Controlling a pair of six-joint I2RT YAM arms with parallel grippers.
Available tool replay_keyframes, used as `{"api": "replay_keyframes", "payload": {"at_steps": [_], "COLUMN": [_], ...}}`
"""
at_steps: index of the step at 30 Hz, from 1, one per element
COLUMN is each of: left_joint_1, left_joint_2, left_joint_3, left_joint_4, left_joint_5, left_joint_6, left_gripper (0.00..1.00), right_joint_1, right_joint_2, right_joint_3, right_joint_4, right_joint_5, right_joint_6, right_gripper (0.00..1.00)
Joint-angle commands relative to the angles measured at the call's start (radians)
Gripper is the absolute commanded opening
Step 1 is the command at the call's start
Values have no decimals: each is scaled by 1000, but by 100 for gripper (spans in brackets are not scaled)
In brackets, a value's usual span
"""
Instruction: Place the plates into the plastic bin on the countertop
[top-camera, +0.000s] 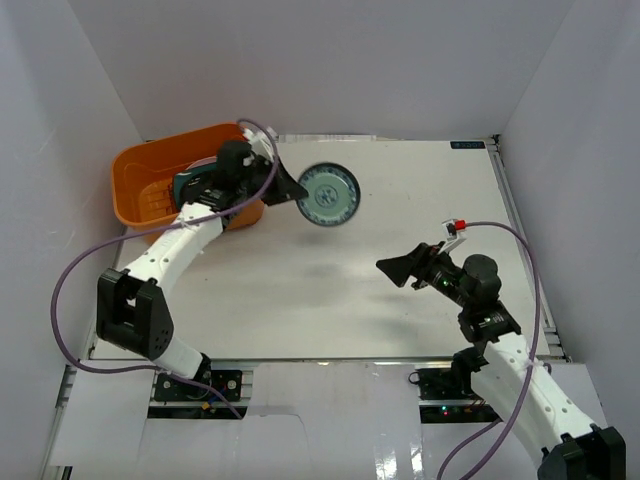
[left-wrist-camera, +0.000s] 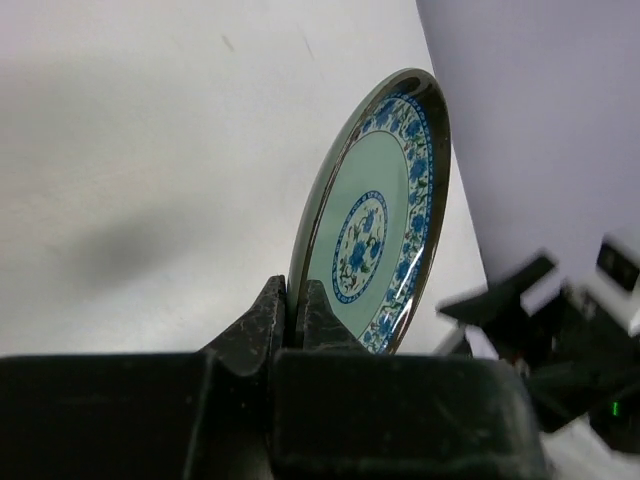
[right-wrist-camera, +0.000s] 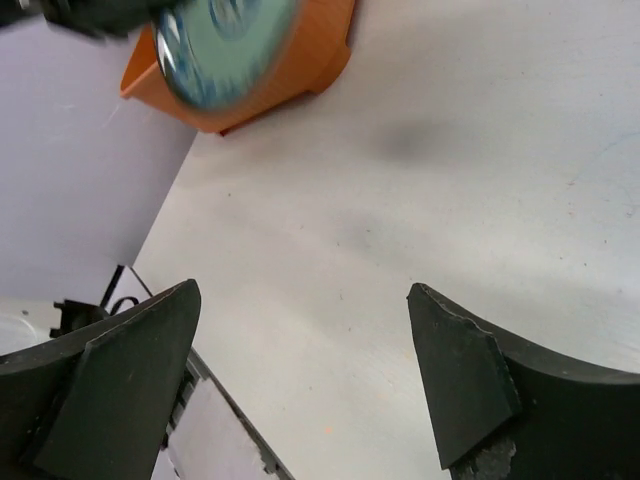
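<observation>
A small round teal plate (top-camera: 328, 194) with a blue flower pattern hangs in the air just right of the orange plastic bin (top-camera: 150, 185). My left gripper (top-camera: 292, 186) is shut on its rim. In the left wrist view the plate (left-wrist-camera: 385, 210) stands on edge, its lower rim pinched between my fingers (left-wrist-camera: 297, 300). My right gripper (top-camera: 400, 268) is open and empty over the white countertop (top-camera: 330, 300), to the lower right of the plate. The right wrist view shows the wide gap of that gripper (right-wrist-camera: 302, 292), with the plate (right-wrist-camera: 220, 40) and the bin (right-wrist-camera: 310, 70) far ahead. Something teal (top-camera: 190, 186) shows inside the bin under my left arm.
White walls enclose the countertop on the left, back and right. The bin sits in the back left corner. A small red and white part (top-camera: 458, 224) sits on the right arm's wrist. Purple cables loop off both arms.
</observation>
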Motion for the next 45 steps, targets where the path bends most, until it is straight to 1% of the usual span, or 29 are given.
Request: {"api": "replay_keyframes", "payload": {"at_steps": [1, 2, 3, 5, 6, 8, 11, 13, 15, 16, 17, 18, 19, 20, 22, 24, 26, 27, 29, 30, 31, 32, 34, 36, 37, 38, 40, 42, 45], "left_joint_1": [205, 249, 327, 401, 491, 584, 653, 676, 685, 687, 687, 687, 687, 687, 685, 679, 643, 626, 571, 549, 519, 508, 471, 454, 416, 406, 356, 321, 278], "left_joint_2": [-60, -61, -61, -46, -32, 30, 121, 191, 213, 213, 203, 195, 189, 166, 119, 28, -42, -126, -232, -341, -390, -437, -559, -641, -725, -768, -884, -934, -972], "left_joint_3": [114, 138, 145, 145, 143, 157, 175, 197, 209, 203, 195, 186, 191, 197, 206, 200, 182, 139, 62, 15, -86, -131, -256, -330, -401, -429, -490, -512, -544], "left_joint_4": [-3, -11, -23, -31, -33, -46, -56, -97, -105, -105, -85, -77, -77, -77, -68, -59, -47, -34, 24, 54, 105, 121, 166, 171, 179, 177, 158, 101, 70], "left_joint_5": [-67, -102, -136, -243, -247, -247, -255, -255, -247, -250, -247, -242, -233, -212, -190, -170, -167, -170, -181, -170, -154, -125, 25, 128, 224, 269, 360, 385, 412], "left_joint_6": [-58, -63, -66, -81, -92, -114, -112, -109, -109, -109, -109, -109, -112, -112, -121, -140, -146, -144, -134, -132, -131, -135, -123, -97, -83, -63, -16, 17, 69], "left_gripper": [0, 0, 0, 0, 0, 1, 10, 12, 16, 33, 46, 62, 89, 98, 98, 98, 98, 98, 98, 98, 98, 98, 98, 98, 98, 98, 98, 98, 98], "right_joint_1": [1, 3, 1, 3, 4, 6, 7, 6, 6, 6, 6, 7, 6, 6, 7, 7, 7, 7, 9, 9, 7, 9, 9, 9, 9, 9, 7, 7, 7], "right_joint_2": [-98, -151, -170, -211, -221, -236, -250, -268, -282, -284, -282, -279, -276, -273, -262, -233, -225, -224, -224, -225, -227, -236, -248, -274, -282, -300, -323, -363, -402], "right_joint_3": [-50, -72, -113, -143, -164, -178, -186, -184, -192, -189, -183, -166, -161, -161, -163, -144, -114, -107, -75, -57, -10, 18, 75, 200, 250, 344, 415, 460, 436], "right_joint_4": [-121, -124, -123, -135, -138, -150, -186, -204, -199, -198, -216, -230, -239, -233, -215, -227, -241, -241, -241, -283, -311, -342, -428, -503, -578, -615, -675, -675, -670], "right_joint_5": [-33, -31, -33, -42, -55, -59, -66, -62, -51, -49, -45, -40, -28, -23, -20, -17, 10, 19, 23, 24, 42, 62, 133, 174, 225, 263, 370, 392, 392], "right_joint_6": [-76, -76, -73, -67, -66, -75, -99, -105, -104, -105, -110, -124, -127, -127, -121, -128, -135, -136, -144, -165, -180, -196, -255, -303, -344, -357, -374, -386, -424], "right_gripper": [90, 90, 90, 90, 90, 90, 90, 90, 90, 90, 90, 90, 90, 90, 90, 90, 90, 90, 90, 90, 90, 90, 90, 90, 90, 90, 90, 90, 90]}}
